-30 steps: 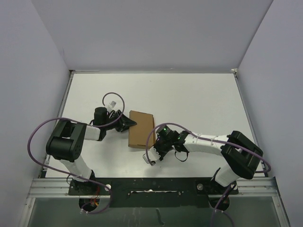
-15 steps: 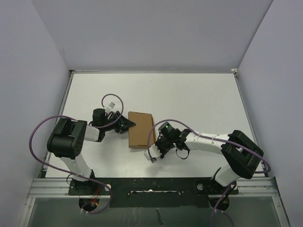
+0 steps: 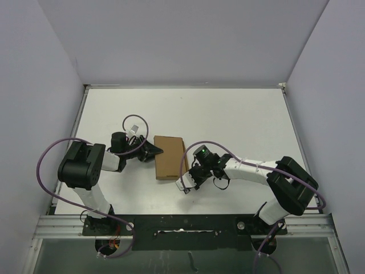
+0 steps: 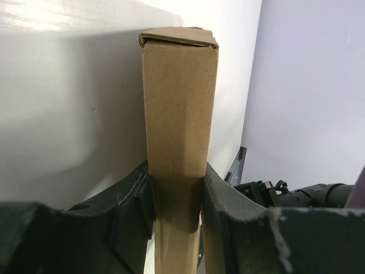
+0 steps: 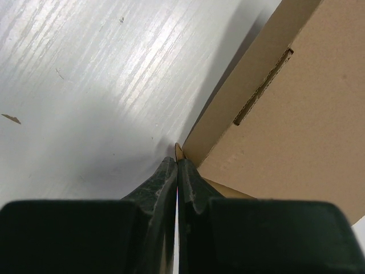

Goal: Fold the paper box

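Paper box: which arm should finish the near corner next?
Probably right: the right gripper, shut, sits at that corner; the left gripper clamps the paper box by its side, steadying it.

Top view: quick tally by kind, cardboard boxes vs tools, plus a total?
Plain brown cardboard box: 1
Black two-finger tools: 2 (left tool, right tool)
Total: 3
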`<state>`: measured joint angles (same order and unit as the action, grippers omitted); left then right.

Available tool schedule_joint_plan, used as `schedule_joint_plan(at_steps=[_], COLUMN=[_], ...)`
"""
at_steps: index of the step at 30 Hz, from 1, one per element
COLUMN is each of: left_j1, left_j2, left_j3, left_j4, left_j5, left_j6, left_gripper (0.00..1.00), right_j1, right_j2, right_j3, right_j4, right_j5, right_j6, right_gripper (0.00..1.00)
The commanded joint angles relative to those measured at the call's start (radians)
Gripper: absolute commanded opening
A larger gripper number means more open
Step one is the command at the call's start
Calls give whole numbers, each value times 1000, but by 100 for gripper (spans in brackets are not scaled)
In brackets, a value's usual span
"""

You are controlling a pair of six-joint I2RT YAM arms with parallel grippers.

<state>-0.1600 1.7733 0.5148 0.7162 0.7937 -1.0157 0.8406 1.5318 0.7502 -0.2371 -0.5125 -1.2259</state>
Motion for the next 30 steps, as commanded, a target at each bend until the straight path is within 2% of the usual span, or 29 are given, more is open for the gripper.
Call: schedule_joint_plan(at_steps=[1,30], left_j1=[17,22], left_j2=[29,52], left_j3=[-1,3], left_j4=[54,71], left_j5=[18,19], left_j6=[23,-18], left_gripper=[0,0], right_j1=[-20,-53], right_j2=[-9,-39], right_j3=[18,-26], right_j4=[-27,-61], right_j5=[-28,-120], right_j6=[-14,-135], right_gripper=[0,0])
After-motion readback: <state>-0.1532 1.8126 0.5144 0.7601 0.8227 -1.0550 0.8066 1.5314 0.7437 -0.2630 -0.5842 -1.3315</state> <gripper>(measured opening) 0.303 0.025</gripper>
